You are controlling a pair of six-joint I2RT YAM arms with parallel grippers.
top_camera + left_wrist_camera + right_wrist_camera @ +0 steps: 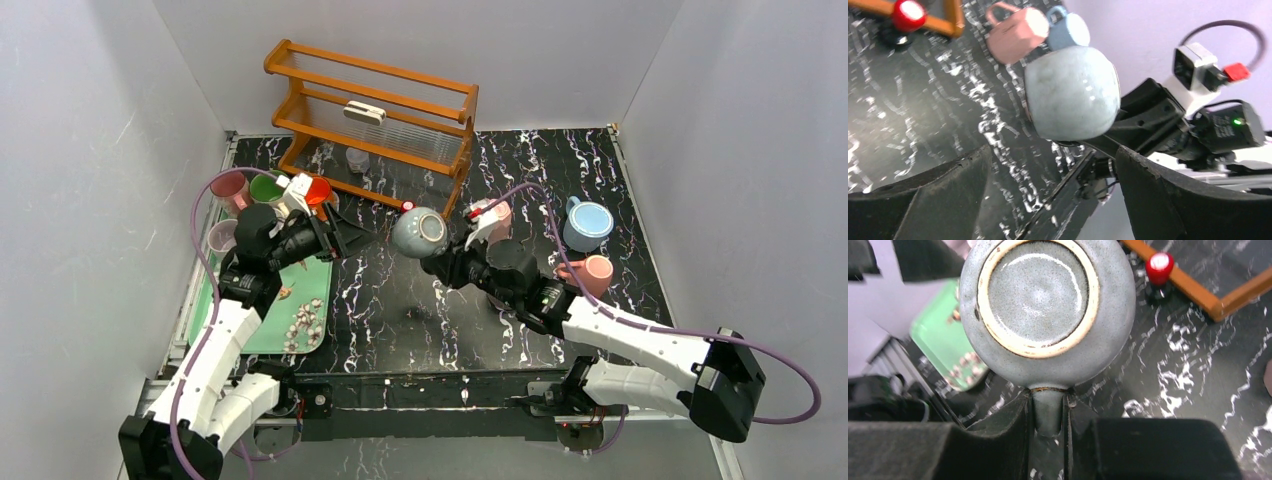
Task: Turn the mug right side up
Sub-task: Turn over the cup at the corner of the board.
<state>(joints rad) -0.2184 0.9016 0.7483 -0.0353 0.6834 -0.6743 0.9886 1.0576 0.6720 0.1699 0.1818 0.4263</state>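
Top external view: the grey-blue mug (420, 232) hangs in the air near the middle of the frame, above the black marbled table (400, 310), just below the right foot of the wooden rack (375, 110). Its pale ringed base faces up toward the camera, so it is not right side up. The right gripper (445, 262) reaches in from the lower right and meets the mug at its lower right side. The left gripper (345, 240) sits left of the mug and apart from it, above the right edge of the green tray (255, 335).

In the right wrist view the mug's base fills the upper centre of the frame. Its handle points down and is pinched between the two black fingers (998, 440), which are closed tight on it.

In the left wrist view the two fingers (938, 200) stand wide apart along the bottom of the frame with nothing between them. The mug's rounded side sits beyond their tips, at centre. A pink mug (1013, 32) and a blue mug (1068, 27) lie on the table at the upper centre, and a red-capped object (908, 15) is at the upper left beside the rack's foot.
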